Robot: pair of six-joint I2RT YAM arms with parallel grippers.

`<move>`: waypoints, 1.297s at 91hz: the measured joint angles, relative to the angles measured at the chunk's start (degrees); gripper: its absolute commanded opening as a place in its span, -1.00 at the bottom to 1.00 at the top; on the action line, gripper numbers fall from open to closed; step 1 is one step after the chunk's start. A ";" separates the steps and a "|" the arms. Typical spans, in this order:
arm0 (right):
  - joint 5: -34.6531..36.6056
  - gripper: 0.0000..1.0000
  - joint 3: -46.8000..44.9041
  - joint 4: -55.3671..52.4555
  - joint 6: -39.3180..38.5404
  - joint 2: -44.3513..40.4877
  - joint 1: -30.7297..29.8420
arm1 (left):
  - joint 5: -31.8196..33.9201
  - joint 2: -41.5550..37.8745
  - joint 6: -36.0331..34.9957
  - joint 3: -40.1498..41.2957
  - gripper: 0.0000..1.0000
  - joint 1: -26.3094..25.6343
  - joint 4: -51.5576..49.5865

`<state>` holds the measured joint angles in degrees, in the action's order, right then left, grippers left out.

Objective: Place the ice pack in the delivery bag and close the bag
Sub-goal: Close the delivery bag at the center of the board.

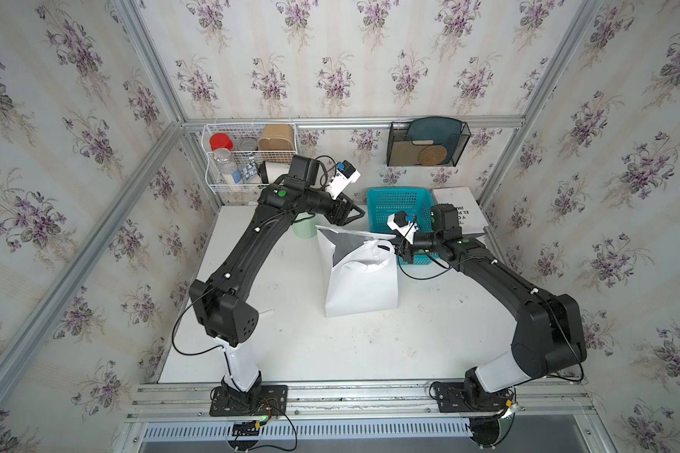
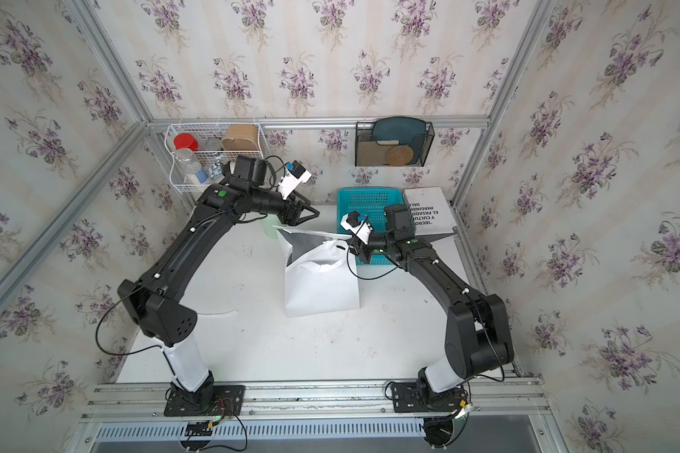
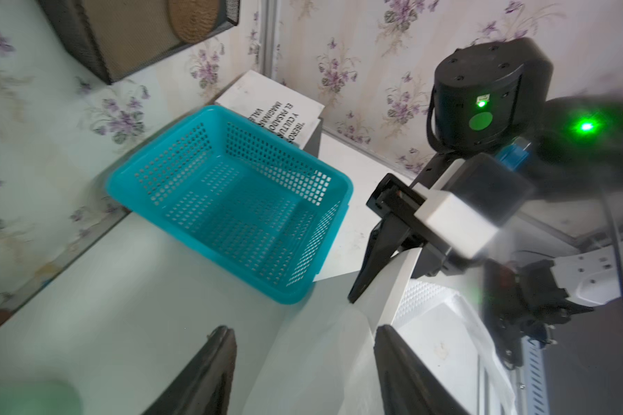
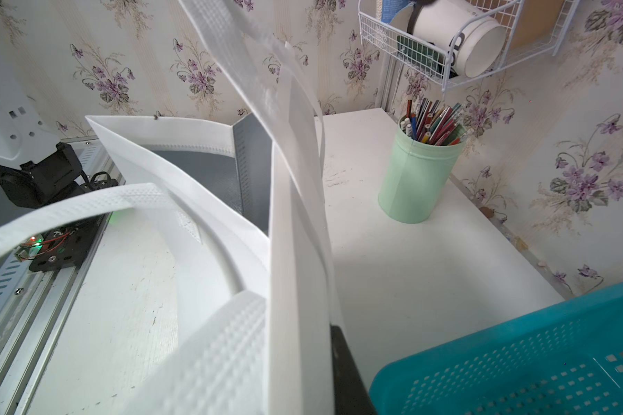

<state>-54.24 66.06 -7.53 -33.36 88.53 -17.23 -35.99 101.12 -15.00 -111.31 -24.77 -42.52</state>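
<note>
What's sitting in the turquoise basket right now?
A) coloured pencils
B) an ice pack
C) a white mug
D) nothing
D: in the left wrist view the turquoise basket shows only its bare perforated floor and walls, with no object lying inside.

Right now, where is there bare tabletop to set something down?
Widest bare patch: the table front, between the delivery bag and the front rail. A smaller one lies between the bag and the left arm. The back is crowded: pencil cup, bag, basket, book.
</note>
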 measured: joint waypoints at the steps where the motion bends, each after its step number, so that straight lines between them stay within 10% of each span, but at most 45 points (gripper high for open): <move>1: -0.04 -0.84 0.00 0.00 -0.04 -0.02 0.00 | 0.87 -1.55 -0.07 1.66 0.43 0.00 0.59; 29: 0.07 -0.91 -0.74 0.48 0.66 -0.74 -0.44 | 12.07 -34.47 -5.73 42.34 0.55 0.20 11.41; 118: 2.64 -0.98 -3.74 2.51 1.88 -4.13 -1.62 | 8.13 -46.25 3.61 56.74 0.58 -6.78 23.78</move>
<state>-51.59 62.33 -5.02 -31.48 84.40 -18.85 -27.86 54.87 -11.40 -54.57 -31.55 -18.74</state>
